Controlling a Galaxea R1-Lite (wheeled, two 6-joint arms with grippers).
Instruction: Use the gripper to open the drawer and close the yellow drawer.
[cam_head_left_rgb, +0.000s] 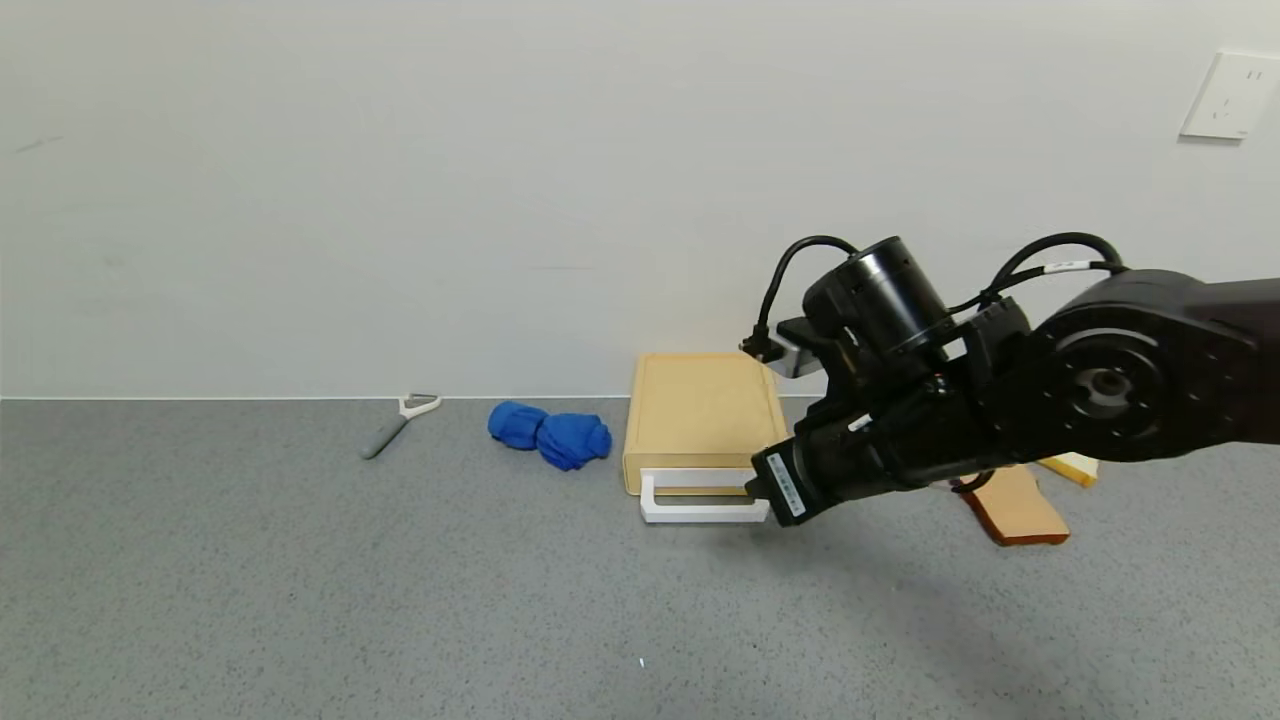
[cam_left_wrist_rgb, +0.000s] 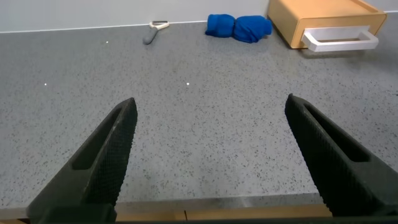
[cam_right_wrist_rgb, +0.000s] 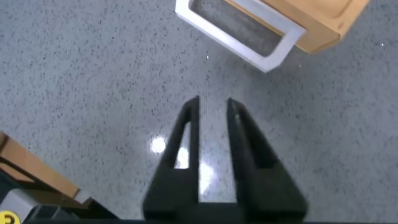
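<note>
— One container only: the yellow drawer (cam_head_left_rgb: 700, 425) sits pushed into its case at the wall side of the grey table (cam_head_left_rgb: 300, 600), white handle (cam_head_left_rgb: 700, 503) sticking out front. Contents can't be seen.

— And the claws?

— Right claw (cam_right_wrist_rgb: 213, 118) hangs just beside the handle, fingers nearly together, empty. Left claw (cam_left_wrist_rgb: 211, 124) wide apart, empty, well away.

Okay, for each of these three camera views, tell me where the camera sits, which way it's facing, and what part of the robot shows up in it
Head view: high on the robot, facing forward and down at the grey speckled table; the right gripper reaches beside the pale yellow-tan plastic drawer.
Left wrist view: low over the table, facing the far wall; the open left gripper frames it.
Right wrist view: above the table, facing down; the nearly shut right gripper points at the white rectangular loop handle.
All three share the drawer and handle.
</note>
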